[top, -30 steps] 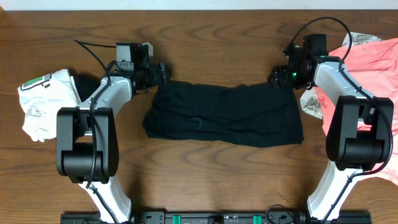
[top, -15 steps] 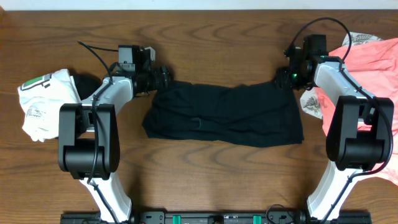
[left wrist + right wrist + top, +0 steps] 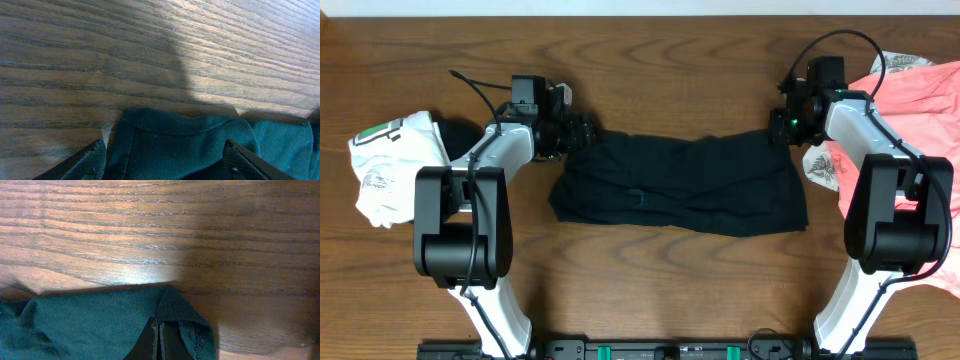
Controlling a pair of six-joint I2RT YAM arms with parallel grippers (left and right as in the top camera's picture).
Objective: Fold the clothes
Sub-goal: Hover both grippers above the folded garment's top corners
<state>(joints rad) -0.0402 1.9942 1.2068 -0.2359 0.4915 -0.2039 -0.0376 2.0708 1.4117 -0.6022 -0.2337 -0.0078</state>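
Pinches the far right corner of the black shirt with the right gripper. Jaws pressed together in the right wrist view, with only a thin line between the dark tips and a ribbed hem fold bunched just beside them. Cannot read that grip from overhead, where the wrist body covers the tips.

Holds the left gripper at the shirt's far left corner with jaws apart. In the left wrist view, places one fingertip at the lower left and the other at the lower right, with the curved edge of the cloth lying between them on the wood. Cannot tell from that view whether either tip presses the fabric. Renders the cloth dark teal up close and plain black from overhead.

From overhead only: shirt spread as a wide band across the middle of the tabletop, long side running left to right, flat apart from a small crease near its centre, with one arm at each far corner.

Also from overhead only, well outside both wrist views:
- At the left edge, a crumpled white garment with green print, touching another black garment beside the left arm.
- At the right edge, a salmon-pink garment, partly under the right arm.
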